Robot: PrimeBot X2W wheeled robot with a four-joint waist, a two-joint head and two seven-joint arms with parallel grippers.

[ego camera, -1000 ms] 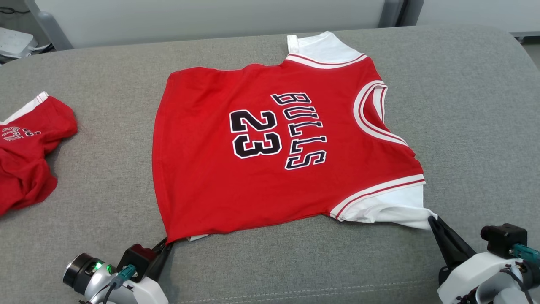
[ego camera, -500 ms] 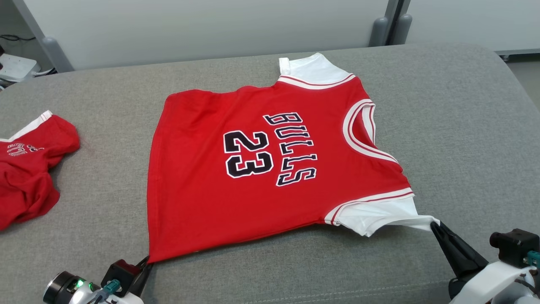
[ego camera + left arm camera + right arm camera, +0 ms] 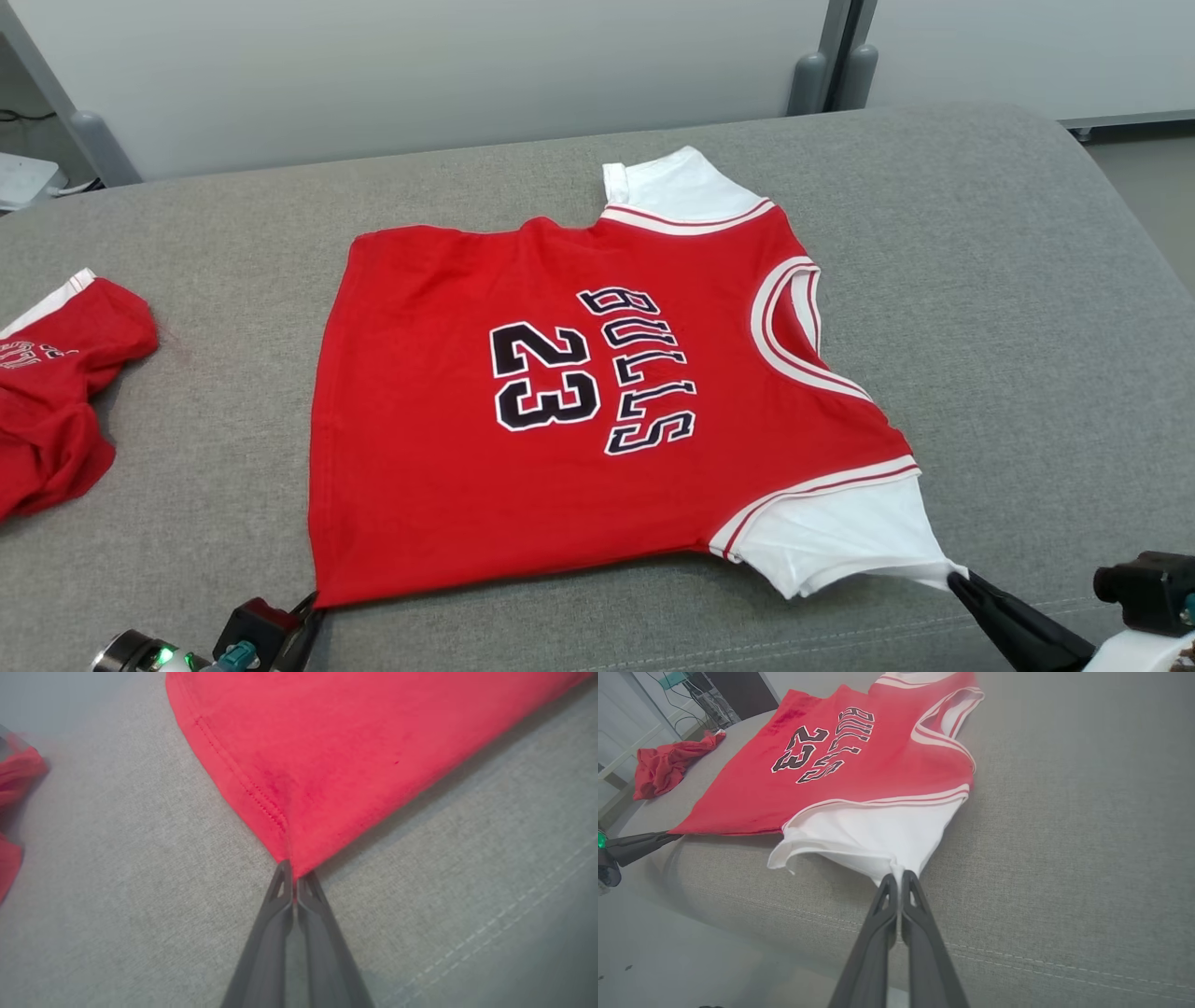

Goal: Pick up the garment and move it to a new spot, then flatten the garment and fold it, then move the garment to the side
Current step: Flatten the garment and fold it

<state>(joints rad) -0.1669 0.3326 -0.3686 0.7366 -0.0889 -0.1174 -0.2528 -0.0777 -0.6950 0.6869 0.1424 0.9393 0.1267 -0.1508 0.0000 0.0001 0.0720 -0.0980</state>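
Head view: left gripper (image 3: pixel 310 611), lower left, and right gripper (image 3: pixel 957 583), lower right, clamp jersey (image 3: pixel 560 439) corners; we'd pull evenly and low for flatness.

The left gripper (image 3: pixel 311 607) is held low at the lower left of the head view. Its two dark fingers are pressed together at the tips and pinched on the red hem corner of the jersey (image 3: pixel 439 495). The right gripper (image 3: pixel 954 579) is held at the lower right, angled up and to the left. Its fingers are likewise closed, and the edge of the white sleeve is clamped between them.
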